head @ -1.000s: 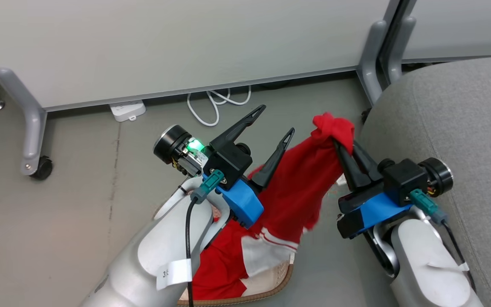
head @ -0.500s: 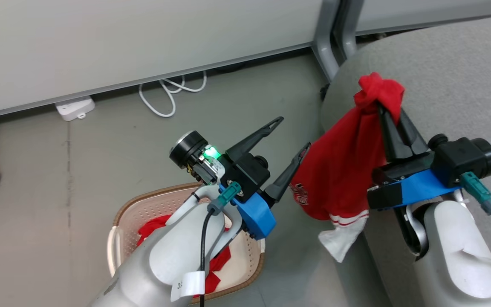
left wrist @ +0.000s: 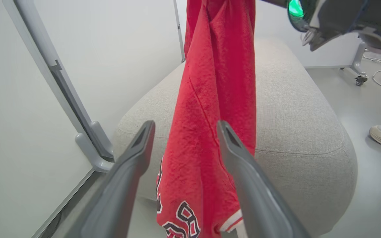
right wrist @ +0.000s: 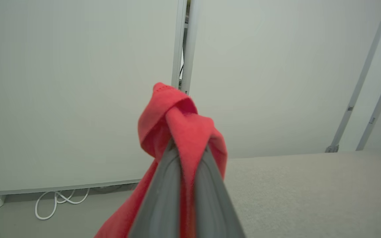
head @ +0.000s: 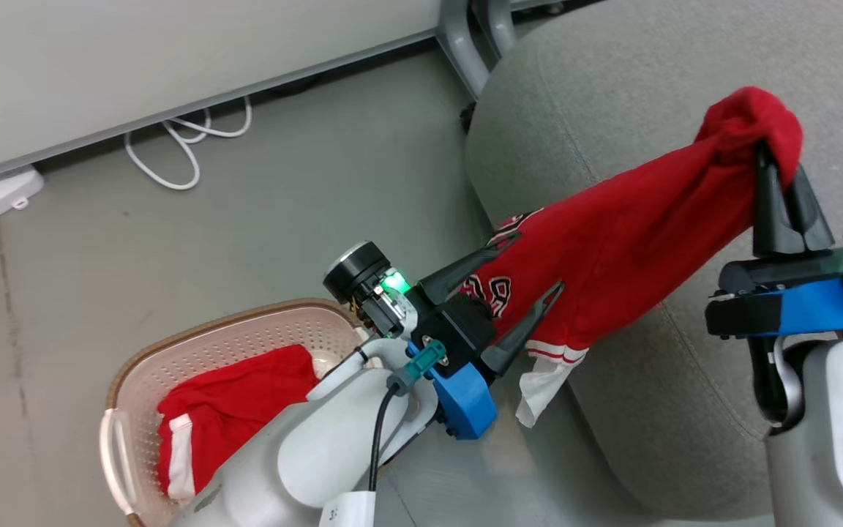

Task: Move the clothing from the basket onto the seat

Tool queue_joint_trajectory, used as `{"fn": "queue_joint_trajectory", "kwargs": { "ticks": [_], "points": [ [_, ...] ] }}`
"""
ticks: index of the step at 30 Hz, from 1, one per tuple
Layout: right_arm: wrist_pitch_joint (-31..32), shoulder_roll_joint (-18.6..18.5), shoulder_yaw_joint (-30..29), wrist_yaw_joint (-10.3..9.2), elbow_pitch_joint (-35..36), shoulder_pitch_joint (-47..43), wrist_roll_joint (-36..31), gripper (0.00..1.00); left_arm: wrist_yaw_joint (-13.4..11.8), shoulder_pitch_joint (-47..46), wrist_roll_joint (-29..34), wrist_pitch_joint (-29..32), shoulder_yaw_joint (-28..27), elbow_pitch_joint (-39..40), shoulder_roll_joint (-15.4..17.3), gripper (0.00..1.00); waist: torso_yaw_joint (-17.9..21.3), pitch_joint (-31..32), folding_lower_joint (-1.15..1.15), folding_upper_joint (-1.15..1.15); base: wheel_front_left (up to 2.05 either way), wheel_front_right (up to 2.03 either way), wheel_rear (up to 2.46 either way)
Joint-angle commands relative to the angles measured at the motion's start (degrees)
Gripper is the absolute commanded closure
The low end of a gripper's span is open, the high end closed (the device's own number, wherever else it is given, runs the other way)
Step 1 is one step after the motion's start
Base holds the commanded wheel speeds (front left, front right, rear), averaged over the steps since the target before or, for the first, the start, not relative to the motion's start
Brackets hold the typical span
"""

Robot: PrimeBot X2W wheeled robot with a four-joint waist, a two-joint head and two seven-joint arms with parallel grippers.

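Going left to right: the basket [head: 195,338] sits on the floor, down and to the left of my left end effector [head: 536,261], partly hidden behind that forearm. One red garment [head: 238,395] with a white stripe lies crumpled inside it. Further up from the basket, a white cable [head: 180,143] loops on the floor along the wall panel.

My left end effector [left wrist: 185,124] is spread wide and isn't pinching anything. Its two fingers sit on either side of the lower part of the red jersey [head: 634,219], right around the dark-and-white chest logo. Can't tell if either finger actually touches the cloth. From the left wrist view, the jersey [left wrist: 217,82] hangs straight down between them.

My right end effector [head: 778,165] is pressed together on a bunched-up wad at the jersey's top end, with a knot of fabric [right wrist: 177,112] poking out past the fingertips [right wrist: 172,155]. From there the jersey stretches down-left toward my left end effector, and its white-trimmed hem dangles just off the cushion's edge.

The seat [head: 612,88] is underneath and all around my right end effector, with the held wad raised above the grey cushion [right wrist: 309,185].
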State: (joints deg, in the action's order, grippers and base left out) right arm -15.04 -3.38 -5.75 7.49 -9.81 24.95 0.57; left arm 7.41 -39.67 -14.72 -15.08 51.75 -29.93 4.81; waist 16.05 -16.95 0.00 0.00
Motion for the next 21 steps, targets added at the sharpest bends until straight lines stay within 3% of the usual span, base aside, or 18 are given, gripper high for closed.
{"fn": "queue_joint_trajectory", "kwargs": {
  "ticks": [1,10,21],
  "points": [
    [-0.2,0.1,-1.5,0.01,0.6,-0.9,0.1,1.0,0.1,-0.7,-0.4,-0.1,1.1,0.2,0.2,0.0,1.9,-1.4,0.0,0.0,0.0,0.0,0.0],
    [-0.2,0.3,-5.3,0.01,1.6,-1.9,0.5,1.0,0.1,-2.0,-1.3,-0.1,4.1,0.0,0.6,0.0,4.3,-3.7,0.0,0.0,0.0,0.0,0.0],
    [-0.2,0.5,-5.6,0.01,1.7,-1.7,0.4,1.0,0.1,-2.7,-1.7,-0.1,4.6,0.4,1.0,0.0,4.7,-4.2,0.0,0.0,0.0,0.0,0.0]
  ]
}}
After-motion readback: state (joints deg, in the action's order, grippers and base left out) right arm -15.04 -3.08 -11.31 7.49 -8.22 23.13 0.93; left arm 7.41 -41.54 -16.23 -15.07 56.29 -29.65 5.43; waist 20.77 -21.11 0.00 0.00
